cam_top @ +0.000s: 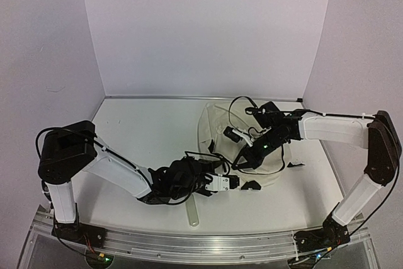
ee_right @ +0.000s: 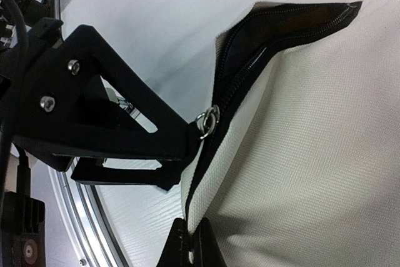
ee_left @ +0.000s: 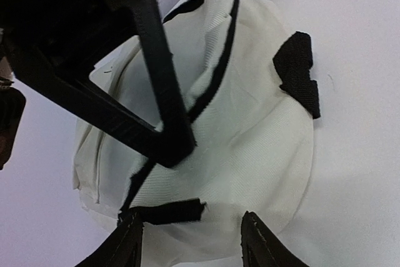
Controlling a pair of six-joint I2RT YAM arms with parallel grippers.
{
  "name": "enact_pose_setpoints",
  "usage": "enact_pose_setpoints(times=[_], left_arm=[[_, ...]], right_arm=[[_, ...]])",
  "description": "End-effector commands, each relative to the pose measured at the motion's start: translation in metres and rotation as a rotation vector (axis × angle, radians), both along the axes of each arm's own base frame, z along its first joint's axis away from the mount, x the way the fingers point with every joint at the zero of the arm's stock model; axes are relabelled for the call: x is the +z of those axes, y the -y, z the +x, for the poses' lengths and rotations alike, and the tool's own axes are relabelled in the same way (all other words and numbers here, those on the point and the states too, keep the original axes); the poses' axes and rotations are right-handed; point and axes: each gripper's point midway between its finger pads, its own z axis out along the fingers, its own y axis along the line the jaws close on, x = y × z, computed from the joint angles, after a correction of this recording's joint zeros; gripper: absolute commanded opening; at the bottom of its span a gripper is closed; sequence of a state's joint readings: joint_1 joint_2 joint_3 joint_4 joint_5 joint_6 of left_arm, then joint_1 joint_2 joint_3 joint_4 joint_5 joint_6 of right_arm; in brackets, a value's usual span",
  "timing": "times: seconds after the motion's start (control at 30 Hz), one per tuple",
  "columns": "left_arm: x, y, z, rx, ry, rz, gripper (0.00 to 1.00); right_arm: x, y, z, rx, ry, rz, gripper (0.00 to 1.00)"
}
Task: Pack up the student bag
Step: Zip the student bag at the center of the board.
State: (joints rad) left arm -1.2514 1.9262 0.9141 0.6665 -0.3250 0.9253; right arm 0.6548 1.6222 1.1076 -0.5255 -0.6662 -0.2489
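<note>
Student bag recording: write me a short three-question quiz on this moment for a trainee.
1. True or false: the zipper of the student bag is fully closed.
2. What does the right gripper pinch? A the bag's zipper edge; B a black strap buckle; C nothing.
3. Look at the left gripper: how do its jaws stand?
Key: 1 false, it gapes open. 2 A. 3 Open, fingers apart over the bag's fabric.

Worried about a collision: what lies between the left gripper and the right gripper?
Only the student bag: its cream fabric and a short black strip, seen in the left wrist view.
</note>
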Motion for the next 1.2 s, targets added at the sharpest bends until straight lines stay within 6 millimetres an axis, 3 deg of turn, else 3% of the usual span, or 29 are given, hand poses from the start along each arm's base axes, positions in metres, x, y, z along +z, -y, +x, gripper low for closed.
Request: enact_pose_setpoints(times=[0.0,0.33,0.4,0.57,0.8,0.93,1.03,1.17], left_arm=[[0.053,0.011,0.010,0.040,0.093,-0.153,0.43],[0.067,-0.002,-0.002,0.031,-0.029,-0.185,0.04],[0.070,-0.004,-0.003,0.038,-0.062,-0.204,0.00],[0.073,-0.009,0.008,0.099,-0.185,-0.267,0.00],[0.094,-0.034,0.052,0.214,-0.541,-0.488,0.00],[0.095,-0.049,0.073,0.269,-0.701,-0.575,0.00],[0.093,-0.047,0.058,0.175,-0.792,-0.557,0.04],[0.093,-0.042,0.041,0.096,-0.862,-0.539,0.29]], right_arm=[[0.014,-0.011,-0.003,0.031,-0.021,0.052,0.00],[0.012,-0.010,-0.003,0.034,-0.020,0.045,0.00],[0.012,-0.010,-0.003,0.034,-0.017,0.044,0.00],[0.013,-0.009,-0.003,0.039,-0.007,0.042,0.00],[0.015,-0.003,0.001,0.037,0.049,0.019,0.00],[0.019,-0.001,0.004,0.035,0.081,0.013,0.00],[0.021,-0.002,0.003,0.038,0.079,0.022,0.00],[0.022,-0.003,0.002,0.045,0.082,0.026,0.00]])
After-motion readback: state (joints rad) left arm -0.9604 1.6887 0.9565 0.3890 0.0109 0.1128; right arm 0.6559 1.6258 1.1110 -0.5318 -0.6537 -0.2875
